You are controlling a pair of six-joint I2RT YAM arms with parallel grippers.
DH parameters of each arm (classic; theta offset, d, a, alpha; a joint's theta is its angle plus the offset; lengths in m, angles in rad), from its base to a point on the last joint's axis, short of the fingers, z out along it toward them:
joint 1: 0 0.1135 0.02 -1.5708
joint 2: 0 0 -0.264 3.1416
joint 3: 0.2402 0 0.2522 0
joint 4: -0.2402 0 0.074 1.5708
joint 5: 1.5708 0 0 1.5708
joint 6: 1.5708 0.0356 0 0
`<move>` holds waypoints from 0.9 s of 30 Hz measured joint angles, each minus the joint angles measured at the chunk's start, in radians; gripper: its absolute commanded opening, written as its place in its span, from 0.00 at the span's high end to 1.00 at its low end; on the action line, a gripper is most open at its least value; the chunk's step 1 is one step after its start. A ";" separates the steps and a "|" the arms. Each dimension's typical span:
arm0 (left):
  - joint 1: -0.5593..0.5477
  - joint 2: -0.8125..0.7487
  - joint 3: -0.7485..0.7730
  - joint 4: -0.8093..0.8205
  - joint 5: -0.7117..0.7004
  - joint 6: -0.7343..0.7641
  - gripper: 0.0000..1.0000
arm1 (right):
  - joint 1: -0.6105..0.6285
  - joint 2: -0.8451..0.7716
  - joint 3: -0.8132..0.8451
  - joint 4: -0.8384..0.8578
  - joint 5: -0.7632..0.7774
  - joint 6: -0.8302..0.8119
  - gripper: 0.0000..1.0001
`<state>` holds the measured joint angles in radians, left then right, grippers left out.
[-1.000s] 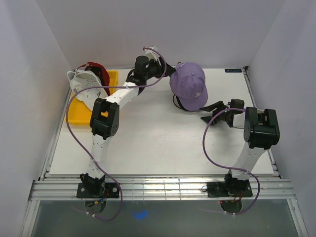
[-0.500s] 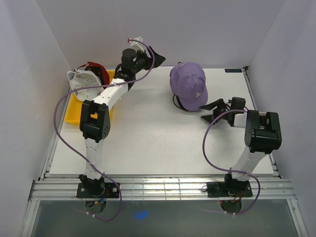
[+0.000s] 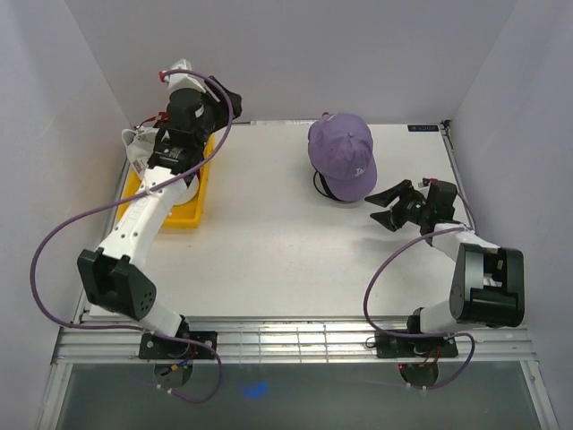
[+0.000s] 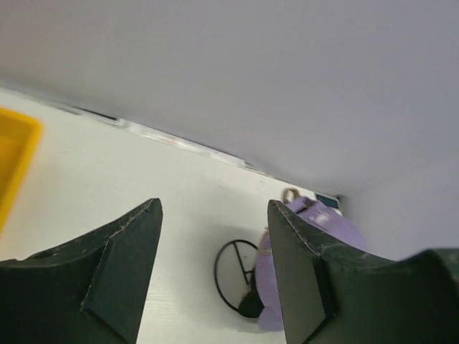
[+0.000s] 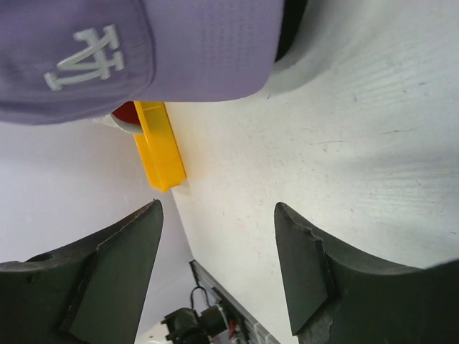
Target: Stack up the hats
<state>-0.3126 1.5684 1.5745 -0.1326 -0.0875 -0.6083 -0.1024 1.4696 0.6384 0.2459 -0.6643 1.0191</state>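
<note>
Table (image 3: 269,260): white top filling the middle of the overhead view, with both arm bases at its bottom edge.
Yellow tray (image 3: 190,208): upper left of the overhead view, long side running up and down the frame, largely covered by the left arm (image 3: 143,215).
Purple hat (image 3: 340,148), position: upper centre-right of the overhead view, resting low on the table, well apart from the tray.
Purple hat, heading: long axis runs from upper left to lower right. The crown is toward the back wall and the curved brim points to the lower right of the frame.
Purple hat, appearance: lavender fabric, rounded crown, white stitched logo on the front above the brim.
Black hat (image 5: 292,18): only a dark edge and a thin strap loop show beneath the purple hat, which appears to sit on it.
White hat (image 3: 136,148): upper left, at the tray's far end, partly behind the arm. Heading cannot be told.
Dark red hat (image 5: 126,113): a sliver inside the tray. Heading cannot be told.
Left gripper (image 4: 213,203): upper left of the overhead view, above the tray's far end, jaws wide apart with nothing between them. The purple hat is well apart, toward the right.
Right gripper (image 5: 215,208): right of centre, just beyond the brim tip, near but not touching. The jaws are spread and empty. In its wrist view the purple hat fills the upper left.
</note>
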 measured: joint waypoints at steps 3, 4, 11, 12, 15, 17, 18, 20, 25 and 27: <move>0.012 -0.101 -0.018 -0.152 -0.224 -0.005 0.31 | 0.005 -0.084 0.000 -0.046 0.009 -0.064 0.30; 0.019 -0.123 -0.022 -0.193 -0.288 -0.010 0.31 | 0.007 -0.106 0.000 -0.062 0.011 -0.086 0.30; 0.098 -0.058 -0.013 -0.440 -0.544 -0.088 0.34 | 0.034 -0.171 0.023 -0.187 0.014 -0.195 0.30; 0.112 -0.026 -0.010 -0.463 -0.551 -0.098 0.35 | 0.038 -0.173 0.031 -0.201 0.014 -0.206 0.31; 0.154 0.081 0.015 -0.526 -0.552 -0.131 0.38 | 0.040 -0.184 0.043 -0.219 0.012 -0.227 0.31; 0.183 0.150 0.037 -0.554 -0.544 -0.156 0.38 | 0.040 -0.195 0.043 -0.231 0.010 -0.239 0.31; 0.196 0.179 0.047 -0.565 -0.539 -0.165 0.38 | 0.040 -0.200 0.044 -0.241 0.010 -0.243 0.31; 0.218 0.225 0.066 -0.582 -0.532 -0.180 0.38 | 0.040 -0.207 0.044 -0.259 0.009 -0.251 0.31; 0.253 0.315 0.161 -0.593 -0.505 -0.177 0.38 | 0.040 -0.214 0.043 -0.286 0.007 -0.273 0.31; 0.254 0.338 0.189 -0.583 -0.491 -0.174 0.38 | 0.040 -0.214 0.043 -0.298 0.007 -0.281 0.31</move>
<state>-0.0589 1.9060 1.7638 -0.7151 -0.5789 -0.7822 -0.0620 1.2552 0.6819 -0.0521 -0.6575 0.7383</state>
